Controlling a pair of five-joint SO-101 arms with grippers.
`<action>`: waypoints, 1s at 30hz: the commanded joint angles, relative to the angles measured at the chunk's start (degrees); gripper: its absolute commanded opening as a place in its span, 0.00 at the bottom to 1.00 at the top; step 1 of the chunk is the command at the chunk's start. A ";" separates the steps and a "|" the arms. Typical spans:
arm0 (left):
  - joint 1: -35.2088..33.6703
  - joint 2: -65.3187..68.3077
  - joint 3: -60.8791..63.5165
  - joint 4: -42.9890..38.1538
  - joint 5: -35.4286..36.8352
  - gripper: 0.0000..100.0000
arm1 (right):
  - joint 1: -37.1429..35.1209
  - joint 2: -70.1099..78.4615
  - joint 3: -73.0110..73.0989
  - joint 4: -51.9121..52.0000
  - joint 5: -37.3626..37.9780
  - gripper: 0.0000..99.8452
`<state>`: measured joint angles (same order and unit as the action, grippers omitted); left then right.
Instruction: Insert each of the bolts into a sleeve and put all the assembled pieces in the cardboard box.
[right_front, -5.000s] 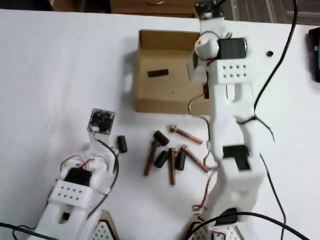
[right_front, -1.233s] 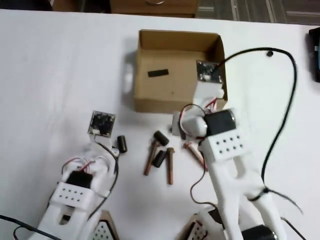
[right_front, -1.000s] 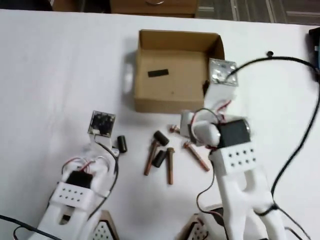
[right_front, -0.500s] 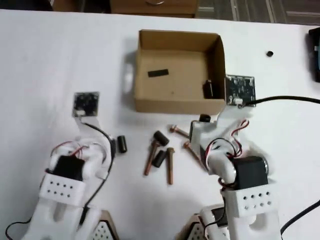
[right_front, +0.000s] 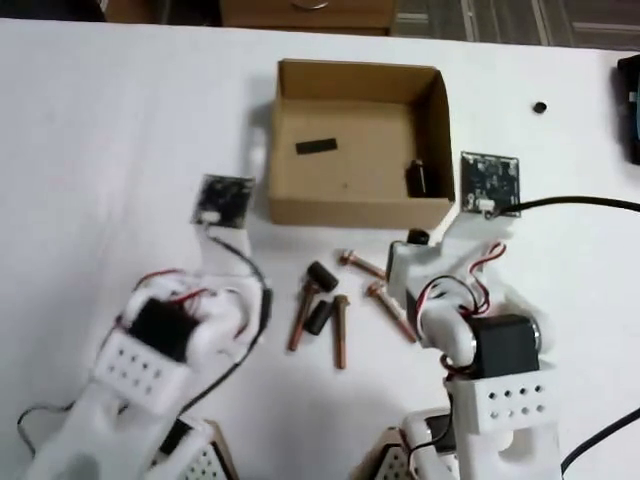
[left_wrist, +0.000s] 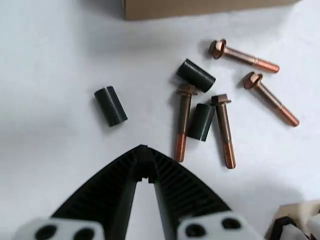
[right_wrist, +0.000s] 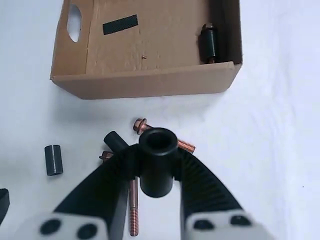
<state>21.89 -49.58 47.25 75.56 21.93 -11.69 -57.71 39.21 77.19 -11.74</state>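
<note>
Right gripper (right_wrist: 157, 162) is clamped on a black sleeve (right_wrist: 158, 145), which stands upright between its jaws with the open bore facing up. Left gripper (left_wrist: 144, 151) has its jaws drawn together on nothing, and its tips hang just short of the loose parts on the desk (right_front: 120, 120).

Just ahead of those tips lie the near bolt (left_wrist: 182, 120) and a second bolt (left_wrist: 224, 131). A loose sleeve (left_wrist: 201, 121) is lodged between them, seemingly touching both, and an angled sleeve (left_wrist: 196, 75) lies at the near bolt's head. Two far bolts (left_wrist: 242, 55) (left_wrist: 270, 97) lie beyond, and a lone sleeve (left_wrist: 111, 106) sits off to one side, apart from the rest. Past the right gripper stands the cardboard box (right_wrist: 145, 82), with one assembled piece (right_wrist: 208, 42) against its side wall.

The crowding looks like the main hazard. The empty gripper must open before it can take a bolt, and spread jaws coming down on that tight cluster could shove the lodged sleeve or roll a neighbouring bolt away. A bolt caught off-centre would probably tilt and strike the bore's rim instead of entering. The held sleeve is round and smooth, so a sideways push from a misaligned bolt might twist it in the grip or knock it free. One far bolt also lies under the clamped sleeve, so lowering there risks a bump.
</note>
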 joint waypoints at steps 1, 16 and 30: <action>2.99 12.04 -5.76 0.70 0.35 0.02 | 1.36 -1.45 -0.18 -0.92 0.26 0.02; 7.21 44.04 -20.26 -4.92 0.00 0.15 | 1.36 -1.45 -0.09 0.22 0.26 0.02; 7.03 55.12 -20.26 -16.00 -0.09 0.15 | 1.36 -1.45 0.00 0.04 0.35 0.02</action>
<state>28.40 4.57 28.26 61.93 22.02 -10.90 -57.71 39.56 77.27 -11.74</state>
